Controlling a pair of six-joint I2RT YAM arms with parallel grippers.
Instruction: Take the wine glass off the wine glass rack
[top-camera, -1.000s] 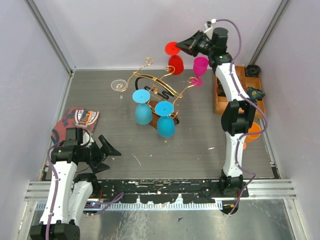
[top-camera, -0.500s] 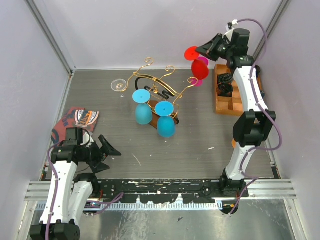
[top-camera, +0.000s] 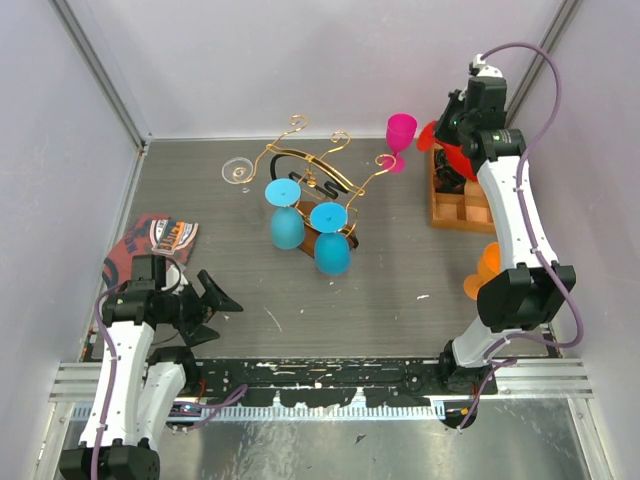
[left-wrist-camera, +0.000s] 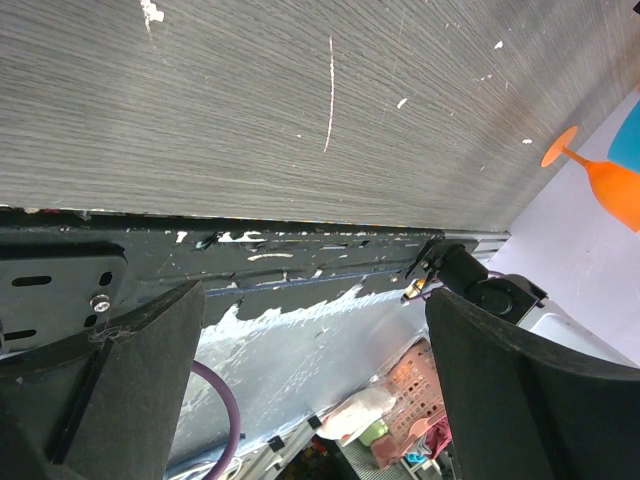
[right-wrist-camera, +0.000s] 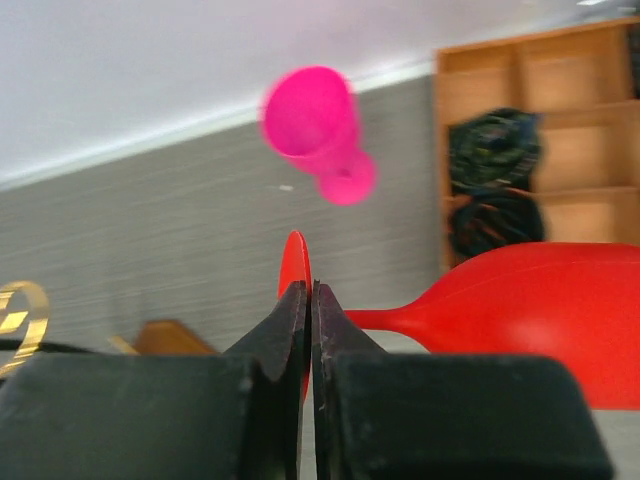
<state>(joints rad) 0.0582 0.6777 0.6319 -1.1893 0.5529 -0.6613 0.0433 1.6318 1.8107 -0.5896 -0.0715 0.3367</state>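
Top external view, left to right: we see the left gripper (top-camera: 214, 299) spread wide, the wine glass rack (top-camera: 310, 185) mid-table holding two blue glasses (top-camera: 286, 225), then the right gripper (right-wrist-camera: 310, 300) pinching the red wine glass (right-wrist-camera: 520, 310) by its foot, off the rack by the orange tray (top-camera: 447, 213).

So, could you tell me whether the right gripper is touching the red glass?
Touching. The right wrist view shows the right gripper shut on the thin round foot of the red glass, with no gap on either side.
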